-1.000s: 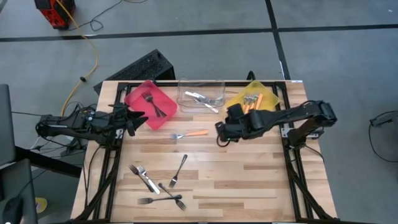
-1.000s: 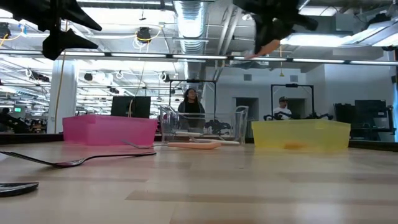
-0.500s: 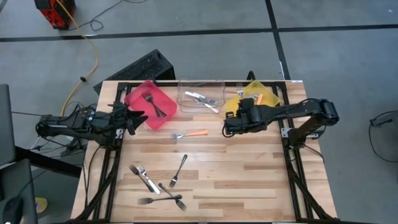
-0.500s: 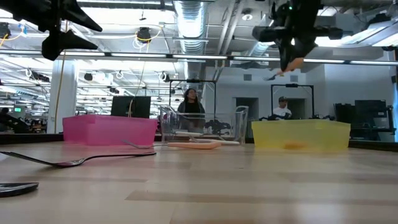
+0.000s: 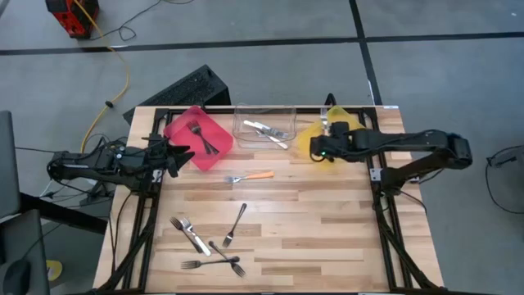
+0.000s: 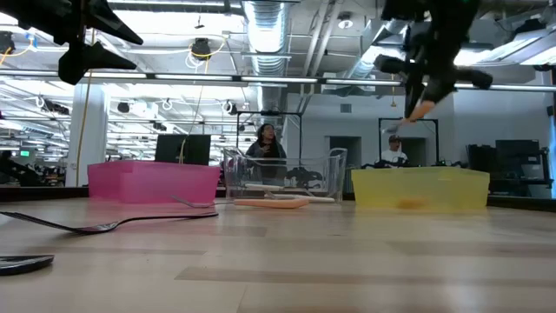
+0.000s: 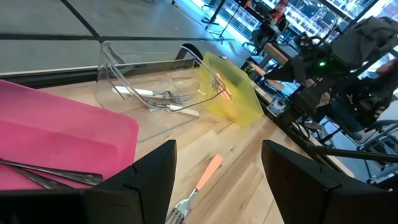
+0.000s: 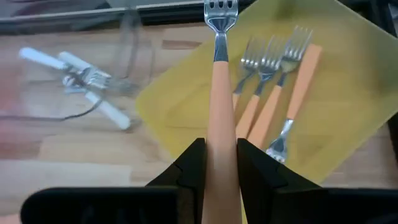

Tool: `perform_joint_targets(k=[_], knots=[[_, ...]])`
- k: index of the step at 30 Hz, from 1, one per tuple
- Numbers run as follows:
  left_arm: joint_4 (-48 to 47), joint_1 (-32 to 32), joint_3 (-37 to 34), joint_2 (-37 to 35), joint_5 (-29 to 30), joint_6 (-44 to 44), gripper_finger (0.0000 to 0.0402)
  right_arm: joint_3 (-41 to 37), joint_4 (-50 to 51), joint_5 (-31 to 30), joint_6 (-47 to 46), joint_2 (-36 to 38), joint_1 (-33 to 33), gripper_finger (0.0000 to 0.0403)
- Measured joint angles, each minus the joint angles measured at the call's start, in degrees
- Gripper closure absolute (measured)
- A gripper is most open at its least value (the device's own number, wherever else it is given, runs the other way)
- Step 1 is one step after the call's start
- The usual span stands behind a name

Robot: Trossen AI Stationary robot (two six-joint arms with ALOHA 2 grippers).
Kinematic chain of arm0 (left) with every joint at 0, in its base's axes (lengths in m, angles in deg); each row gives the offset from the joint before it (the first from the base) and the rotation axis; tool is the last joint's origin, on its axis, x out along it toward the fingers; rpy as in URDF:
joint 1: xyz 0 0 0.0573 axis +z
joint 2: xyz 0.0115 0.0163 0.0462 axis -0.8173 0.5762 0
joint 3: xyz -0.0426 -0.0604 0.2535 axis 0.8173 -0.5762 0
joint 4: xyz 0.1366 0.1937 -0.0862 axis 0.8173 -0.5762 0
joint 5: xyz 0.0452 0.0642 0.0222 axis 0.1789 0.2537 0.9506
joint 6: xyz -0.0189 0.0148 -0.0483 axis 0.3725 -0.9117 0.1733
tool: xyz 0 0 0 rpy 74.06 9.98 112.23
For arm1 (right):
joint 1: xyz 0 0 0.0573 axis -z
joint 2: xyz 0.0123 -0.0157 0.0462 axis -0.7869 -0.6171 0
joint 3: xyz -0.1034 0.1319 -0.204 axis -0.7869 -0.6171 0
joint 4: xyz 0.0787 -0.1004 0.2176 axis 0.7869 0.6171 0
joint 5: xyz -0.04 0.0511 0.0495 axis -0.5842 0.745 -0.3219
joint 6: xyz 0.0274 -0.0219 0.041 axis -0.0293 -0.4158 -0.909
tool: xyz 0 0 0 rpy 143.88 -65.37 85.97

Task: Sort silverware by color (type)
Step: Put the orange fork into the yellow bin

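Observation:
My right gripper (image 5: 321, 150) hangs over the near left corner of the yellow bin (image 5: 348, 123), shut on an orange-handled fork (image 8: 221, 74). Several orange-handled forks (image 8: 273, 93) lie in that bin. Another orange-handled fork (image 5: 250, 176) lies flat on the table's middle. The clear bin (image 5: 264, 123) holds silver forks (image 5: 266, 129), and the red bin (image 5: 199, 137) holds dark forks (image 5: 201, 138). Several dark and silver forks (image 5: 209, 246) lie at the near left. My left gripper (image 5: 176, 156) waits open beside the red bin, above the table's left edge. My right gripper pinches the fork's orange handle (image 8: 221, 118) between its two fingers (image 8: 193, 165). The fork lies along the fingers, with its silver head (image 8: 221, 12) sticking out past them. The fingers slant down from the table's right. The fork is lifted clear above the yellow bin.
The three bins stand in a row along the far edge. The table's right half and near right (image 5: 327, 238) are bare wood. A dark keyboard-like object (image 5: 184, 88) lies beyond the far left corner. People (image 6: 267, 139) stand in the room behind.
My right gripper has carried the orange-handled fork from over the table's middle toward the far right, sinking a little and rolling, and now hangs over the yellow bin. It has stayed shut on the fork.

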Motion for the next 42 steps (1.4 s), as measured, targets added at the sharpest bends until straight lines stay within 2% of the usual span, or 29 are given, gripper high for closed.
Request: perform_joint_targets(k=[5,10,16,21,26,42], knots=[[0.0,0.0,0.0,0.0,0.3,0.0,0.0182,-8.3,-5.5,1.4,-1.8,3.1,4.4,0.0310],[0.0,0.0,0.0,0.0,0.3,0.1,0.0182,-11.9,-7.2,2.1,-2.3,3.2,8.6,0.0310],[0.0,0.0,0.0,0.0,1.0,1.3,0.0182,-17.7,-19.9,5.0,1.5,3.1,13.0,0.0310],[0.0,0.0,0.0,0.0,1.0,2.0,0.0182,-22.7,-25.2,7.3,0.6,3.1,17.0,0.0310],[0.0,0.0,0.0,0.0,1.1,2.2,0.0182,-26.4,-33.4,9.9,4.2,3.1,19.0,0.0310],[0.0,0.0,0.0,0.0,1.2,3.4,0.0182,-26.8,-36.8,9.5,10.2,3.1,19.6,0.0310]])
